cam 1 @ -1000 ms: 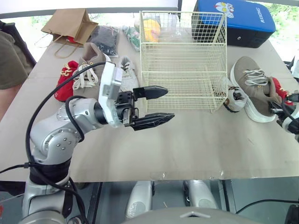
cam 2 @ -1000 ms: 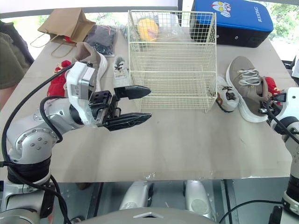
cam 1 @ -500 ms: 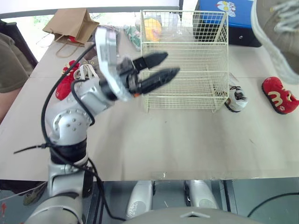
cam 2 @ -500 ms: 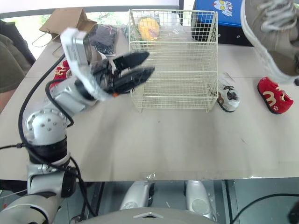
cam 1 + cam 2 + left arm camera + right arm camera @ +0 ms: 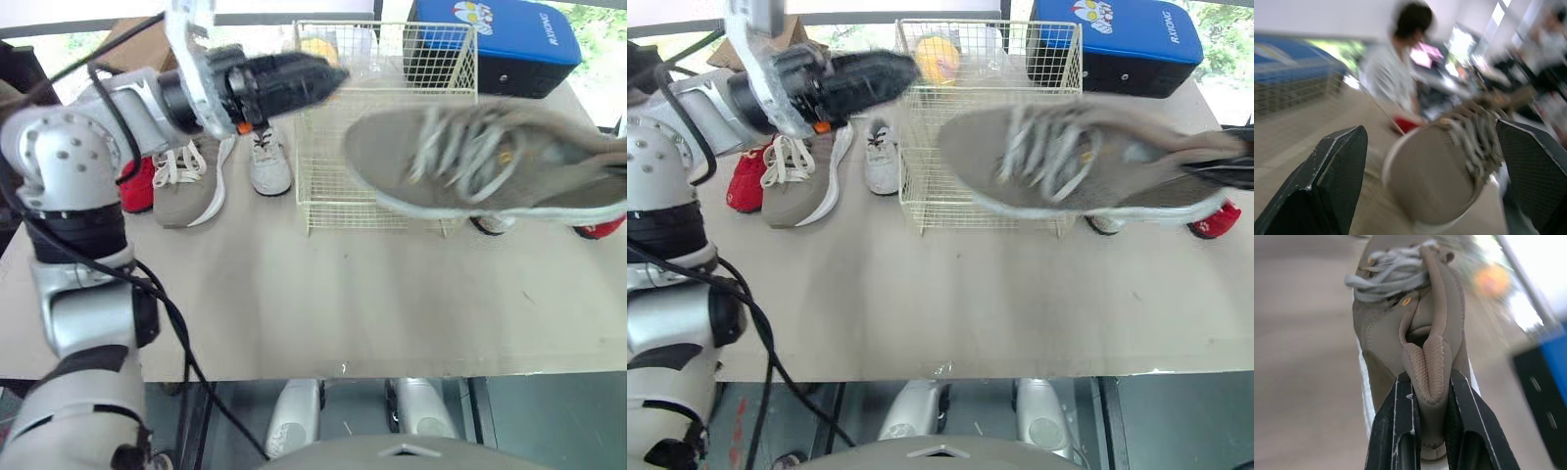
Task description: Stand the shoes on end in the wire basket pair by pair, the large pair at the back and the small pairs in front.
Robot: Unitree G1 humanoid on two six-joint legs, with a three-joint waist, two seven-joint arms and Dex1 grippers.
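Note:
My right gripper is shut on the heel of a large tan shoe. The shoe hangs in the air on its side, toe toward my left, and covers the front right of the wire basket. My left gripper is raised by the basket's upper left corner and stands open, with its fingers wide apart and the held shoe ahead of them. The other large tan shoe, a small red shoe and a small white shoe lie left of the basket.
A small white-and-black shoe and a red shoe peek out under the held shoe on the right. A blue case and a yellow object sit behind the basket. A person stands beyond the table.
The right gripper has swung the large tan shoe up and to the left, across the basket's front. The left arm has risen toward the basket's upper left corner.

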